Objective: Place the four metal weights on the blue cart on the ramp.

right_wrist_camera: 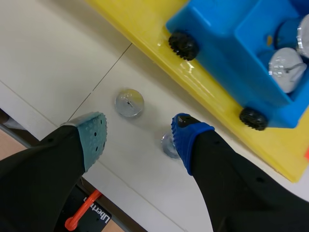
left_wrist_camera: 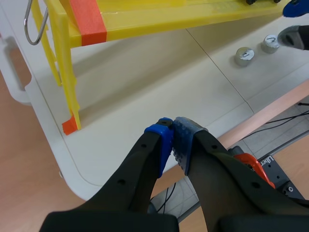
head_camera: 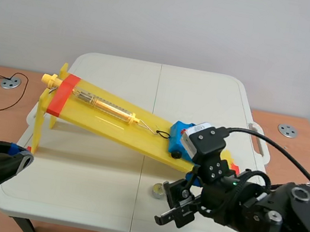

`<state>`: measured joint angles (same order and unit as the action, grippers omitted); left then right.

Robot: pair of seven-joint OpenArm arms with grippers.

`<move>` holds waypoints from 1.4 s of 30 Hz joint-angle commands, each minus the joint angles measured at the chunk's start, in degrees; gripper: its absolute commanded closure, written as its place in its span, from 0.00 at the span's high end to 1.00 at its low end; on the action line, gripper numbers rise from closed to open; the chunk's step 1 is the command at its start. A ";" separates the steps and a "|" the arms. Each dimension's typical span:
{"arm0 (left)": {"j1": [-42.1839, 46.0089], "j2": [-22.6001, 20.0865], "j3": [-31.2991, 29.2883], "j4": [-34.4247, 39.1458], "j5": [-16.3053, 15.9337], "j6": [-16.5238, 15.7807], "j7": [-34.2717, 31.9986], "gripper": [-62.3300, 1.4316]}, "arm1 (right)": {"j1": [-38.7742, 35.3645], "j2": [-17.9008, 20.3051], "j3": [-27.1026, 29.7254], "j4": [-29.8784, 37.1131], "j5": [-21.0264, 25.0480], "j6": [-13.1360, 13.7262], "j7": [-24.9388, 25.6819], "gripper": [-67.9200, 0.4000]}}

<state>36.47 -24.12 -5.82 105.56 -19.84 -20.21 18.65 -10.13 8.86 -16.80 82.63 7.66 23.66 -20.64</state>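
The blue cart (head_camera: 180,134) sits at the low end of the yellow ramp (head_camera: 112,121), hooked to a spring scale (head_camera: 105,106). In the right wrist view the cart (right_wrist_camera: 231,43) holds at least two metal weights (right_wrist_camera: 285,67). On the table, one weight (right_wrist_camera: 129,103) lies just ahead of my open right gripper (right_wrist_camera: 142,135). A second weight (right_wrist_camera: 168,145) is partly hidden behind the blue fingertip (right_wrist_camera: 189,135). The scene view shows one loose weight (head_camera: 158,189) next to the right gripper (head_camera: 175,207). My left gripper (left_wrist_camera: 173,131) is shut on nothing, held well above the table's near left edge.
The white folding table (head_camera: 98,202) has a seam down its middle. The ramp's tall end stands on yellow legs (left_wrist_camera: 70,92) with orange-red tape. In the left wrist view both loose weights (left_wrist_camera: 245,55) lie far ahead, by the right arm's finger (left_wrist_camera: 297,36).
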 commanded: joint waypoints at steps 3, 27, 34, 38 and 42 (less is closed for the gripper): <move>-0.46 0.46 -1.01 4.20 -4.44 -1.03 -5.51 0.08 | 5.97 -1.31 0.44 0.92 0.24 -1.88 9.92 0.45; -0.46 0.46 -1.01 4.20 -4.44 -1.03 -5.51 0.08 | 12.96 -5.60 -5.40 -10.56 -3.56 -4.42 13.60 0.42; -0.46 0.46 -1.01 4.20 -4.44 -1.03 -5.53 0.08 | 13.00 -6.67 -5.42 -11.56 -3.61 -4.39 13.62 0.41; -0.46 0.46 -1.01 4.20 -4.44 -1.03 -5.53 0.08 | 13.00 -6.62 -5.42 -12.55 -3.61 -4.39 13.53 0.39; -0.46 0.46 -1.01 4.20 -4.44 -1.03 -5.53 0.08 | 13.00 -6.62 -5.42 -13.40 -3.61 -4.39 13.25 0.39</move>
<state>36.47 -24.12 -5.82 105.56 -19.84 -20.21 18.65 -2.44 3.33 -22.61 67.48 2.74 21.37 -14.81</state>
